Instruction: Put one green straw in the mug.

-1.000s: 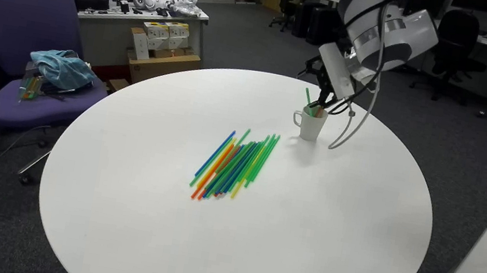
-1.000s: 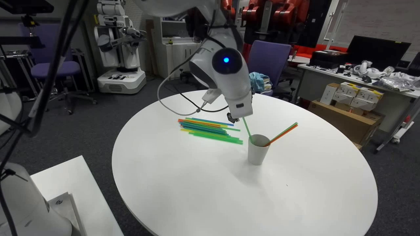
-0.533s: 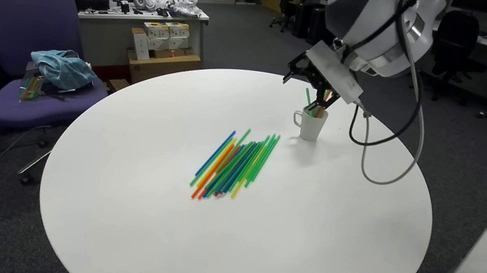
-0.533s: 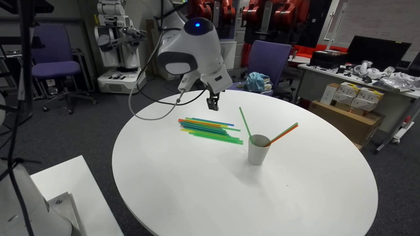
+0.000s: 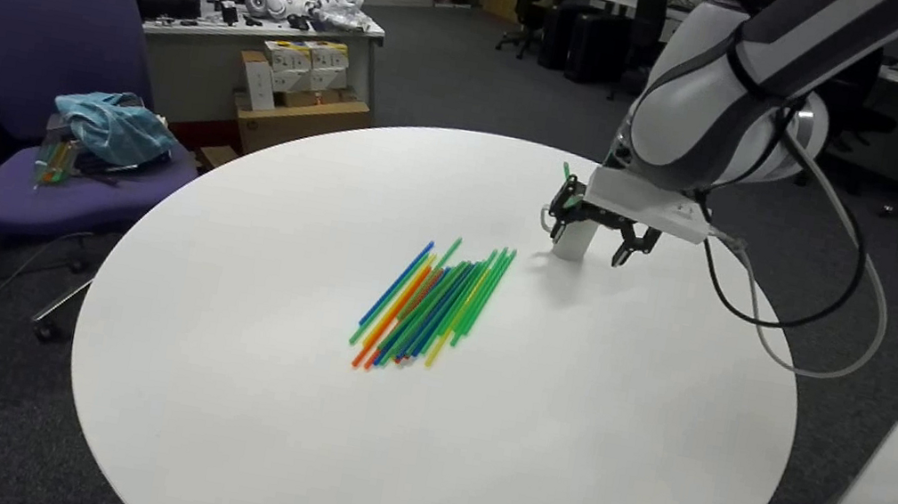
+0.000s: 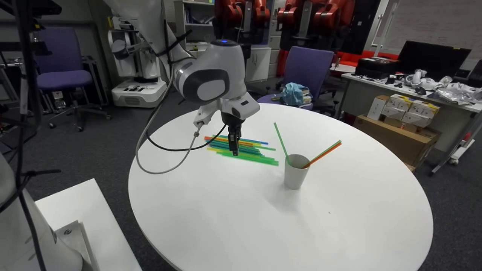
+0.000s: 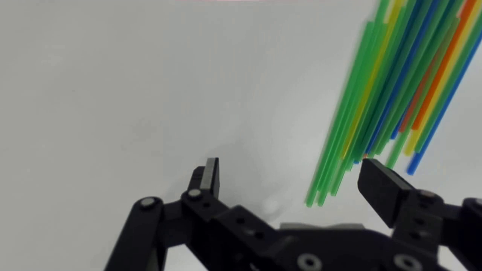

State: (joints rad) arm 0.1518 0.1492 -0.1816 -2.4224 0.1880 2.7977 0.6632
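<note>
The white mug [image 6: 295,177] stands upright on the round table. In an exterior view it is partly hidden behind my gripper [image 5: 588,243]. One green straw [image 6: 281,141] leans in the mug. A second green straw [image 6: 327,151] and an orange straw [image 6: 325,156] lean to the opposite side. More green straws [image 7: 344,113] lie along the near edge of a mixed pile on the table. My gripper [image 7: 290,163] is open and empty, pointing down above the table. In the wrist view, some green straw ends appear between its fingers, closer to the right finger.
The pile also holds blue straws [image 7: 444,109], orange straws [image 7: 440,82] and yellow straws [image 7: 371,81], packed side by side. A loose cable [image 5: 859,339] hangs from the wrist. A purple chair [image 5: 95,182] stands beside the table [image 5: 415,463].
The gripper has swung from tilted to pointing down. It has moved away from the mug and lower, towards the pile. The mug, its straws and the pile have not moved.
</note>
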